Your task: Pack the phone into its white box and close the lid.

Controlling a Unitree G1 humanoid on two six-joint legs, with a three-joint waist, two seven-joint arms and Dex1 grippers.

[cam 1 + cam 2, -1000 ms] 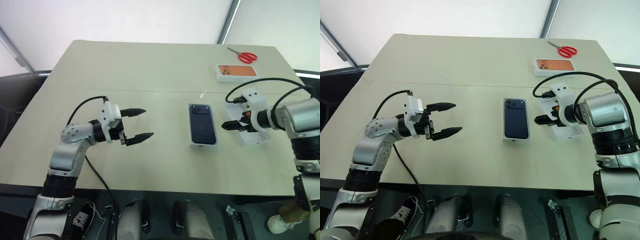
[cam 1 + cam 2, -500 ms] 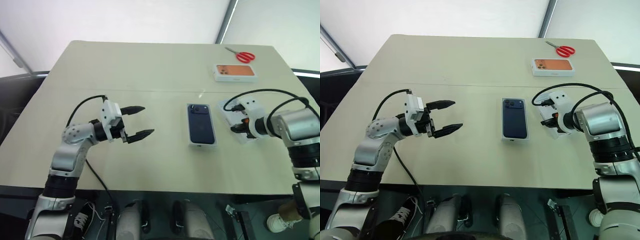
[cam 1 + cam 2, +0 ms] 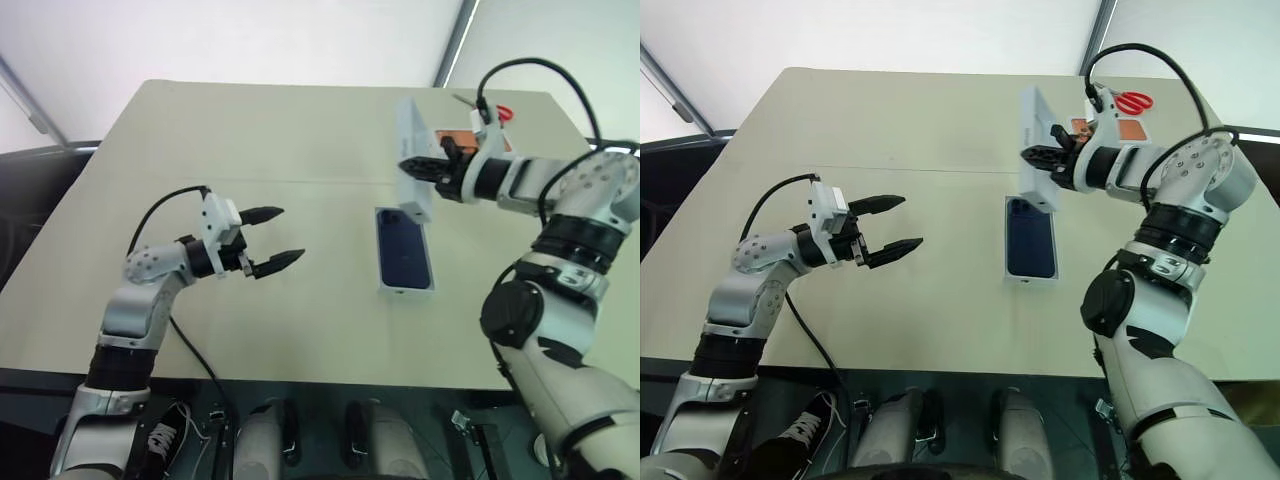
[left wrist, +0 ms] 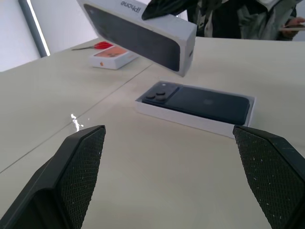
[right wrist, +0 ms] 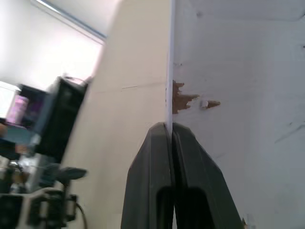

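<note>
- Table [image 3: 300, 130]: pale beige top, with all items below on or above it.
- The white box [image 3: 405, 291]: shallow base lying flat near the table's middle, its thin white walls framing the contents.
- The phone [image 3: 403, 248]: dark navy, lying flat inside the white box with its back up, camera cluster at the corner farthest from the robot; in the left wrist view [image 4: 200, 101] it sits snugly within the walls.
- The lid [image 3: 414, 158]: held off the table, tilted steeply on edge, above and just beyond the far end of the white box; not touching it. In the left wrist view [image 4: 143, 33] its outer face carries a dark phone picture and its side wall bears the word "iPhone".
- Right gripper [image 3: 418, 167]: fingers pinched tight on one thin wall of the lid — the right wrist view shows the two black fingers [image 5: 152, 167] pressed together with the wall's edge between them, plain white inner surface alongside.
- Left gripper [image 3: 276, 238]: spread wide, holding nothing, hovering over bare table well to the left of the white box, pointing toward it.
- Second box [image 3: 478, 143]: white with an orange phone picture on top, at the far right of the table, partly hidden by the right arm.
- Scissors [image 3: 1132, 102]: red handles, beyond the second box near the far edge.
</note>
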